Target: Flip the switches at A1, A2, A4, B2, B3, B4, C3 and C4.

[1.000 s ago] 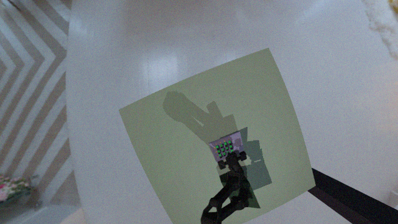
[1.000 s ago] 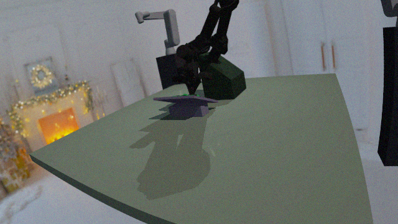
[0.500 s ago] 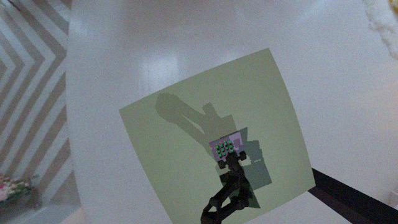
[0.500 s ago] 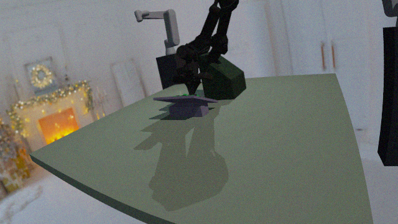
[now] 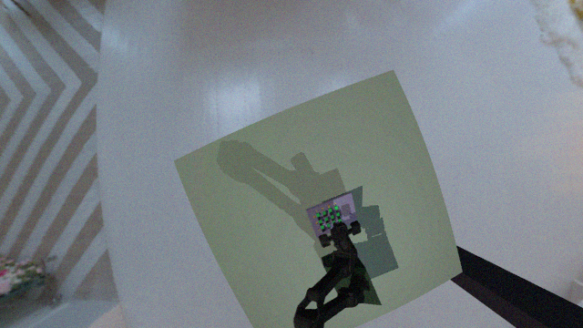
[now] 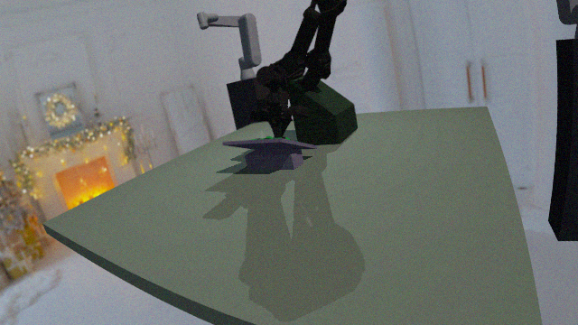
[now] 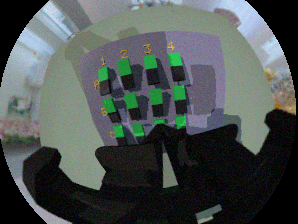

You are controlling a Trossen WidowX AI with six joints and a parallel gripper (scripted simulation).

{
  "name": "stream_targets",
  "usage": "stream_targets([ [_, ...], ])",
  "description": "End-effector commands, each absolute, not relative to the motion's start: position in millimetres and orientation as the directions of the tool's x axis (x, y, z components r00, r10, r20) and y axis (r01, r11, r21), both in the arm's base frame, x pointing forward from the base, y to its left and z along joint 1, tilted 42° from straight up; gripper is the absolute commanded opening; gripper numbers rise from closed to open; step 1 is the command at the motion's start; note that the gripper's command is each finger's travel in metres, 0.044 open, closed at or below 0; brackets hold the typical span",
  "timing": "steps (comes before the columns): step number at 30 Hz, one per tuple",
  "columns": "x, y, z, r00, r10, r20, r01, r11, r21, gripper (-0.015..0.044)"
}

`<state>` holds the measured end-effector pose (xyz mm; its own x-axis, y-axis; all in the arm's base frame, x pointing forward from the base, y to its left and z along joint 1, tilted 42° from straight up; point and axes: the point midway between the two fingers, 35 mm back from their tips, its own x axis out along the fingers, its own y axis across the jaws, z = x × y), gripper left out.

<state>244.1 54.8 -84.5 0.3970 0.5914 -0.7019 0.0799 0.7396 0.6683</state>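
Observation:
The purple panel (image 5: 344,199) (image 6: 253,145) (image 7: 206,47) carries rows A to C and columns 1 to 4 of switches, each green at its far half and black at its near half. In the wrist view, A1 (image 7: 104,81), A2 (image 7: 125,74), A4 (image 7: 176,66), B2 (image 7: 133,106), B3 (image 7: 157,102) and B4 (image 7: 180,99) show whole. C3 (image 7: 159,122) and C4 (image 7: 181,121) are partly hidden by the fingers. Which ends are raised is hard to tell. My gripper (image 5: 337,224) (image 6: 280,136) (image 7: 160,127) is shut and empty, its tips low over row C near C3; contact is unclear.
The panel sits on a purple base (image 6: 266,160) on the green table (image 5: 282,132) (image 6: 429,181). A dark green block (image 6: 322,115) stands behind the panel, beside the arm. Shadows of the arm and panel fall across the table.

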Motion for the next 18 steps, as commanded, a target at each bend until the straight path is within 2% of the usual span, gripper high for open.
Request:
stream_targets([
  [1, 242.3, 50.6, -80.6, 0.398, 0.59, -0.703, 0.08, 0.741, 0.667, 0.0],
  [9, 217.2, 16.4, -40.3, 0.421, 0.578, -0.7, 0.085, 0.743, 0.664, 0.0],
  [18, 198.5, 0.8, -64.3, 0.42, 0.576, -0.701, 0.085, 0.744, 0.663, 0.0],
])
